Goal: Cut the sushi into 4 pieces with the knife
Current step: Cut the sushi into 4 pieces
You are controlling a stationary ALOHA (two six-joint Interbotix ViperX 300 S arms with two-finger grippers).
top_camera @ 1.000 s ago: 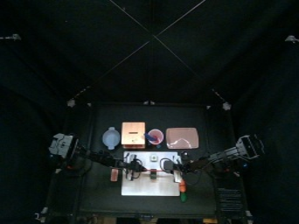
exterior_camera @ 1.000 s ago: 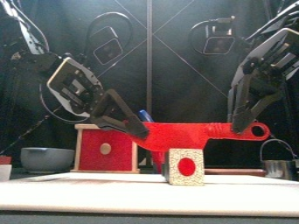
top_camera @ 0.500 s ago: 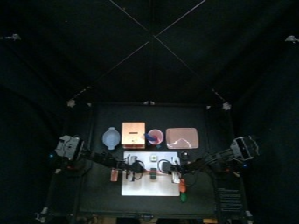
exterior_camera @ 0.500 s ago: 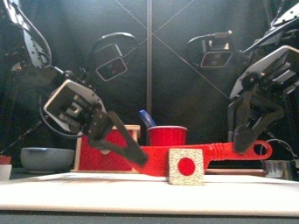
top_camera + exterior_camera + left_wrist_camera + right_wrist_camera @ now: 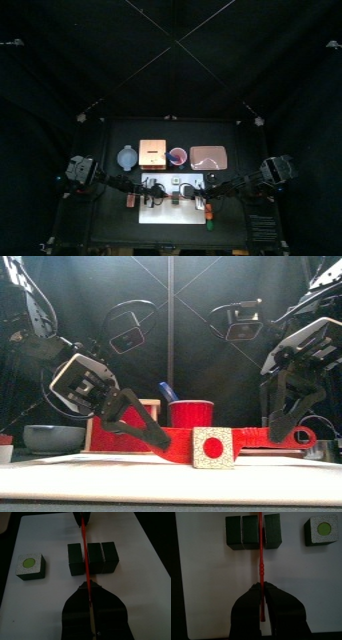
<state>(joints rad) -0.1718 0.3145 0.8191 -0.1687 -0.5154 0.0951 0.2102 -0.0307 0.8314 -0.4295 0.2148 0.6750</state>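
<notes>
- Nearest to you, the front view shows a pale speckled face (image 5: 211, 446) with a red round centre. It covers the middle of the red knife (image 5: 258, 437) behind it. This face is the end of the roll, not the loose piece.
- The knife lies level, left to right, over the white cutting board (image 5: 40, 532). The right gripper (image 5: 261, 588) has its jaws pressed together on the handle end. The left gripper (image 5: 90, 592) has its jaws pressed together on the tip end of the blade.
- The blade is down in the sushi roll (image 5: 105, 558), three dark green blocks on the board. The blade crosses it at a seam, with one block on one side and two on the other.
- The loose piece (image 5: 30, 566) sits on the board off the one-block end, apart from the roll. Its pale top carries a green round mark. That end is the far one.
- Farther back stands the red cup (image 5: 191, 413) with the blue knife (image 5: 163, 389) in it. Left of it is the wooden box (image 5: 118, 428) with its red drawer front, and at the far left is the blue-grey bowl (image 5: 51, 437).
- The pink tray (image 5: 210, 157) lies at the far right.
</notes>
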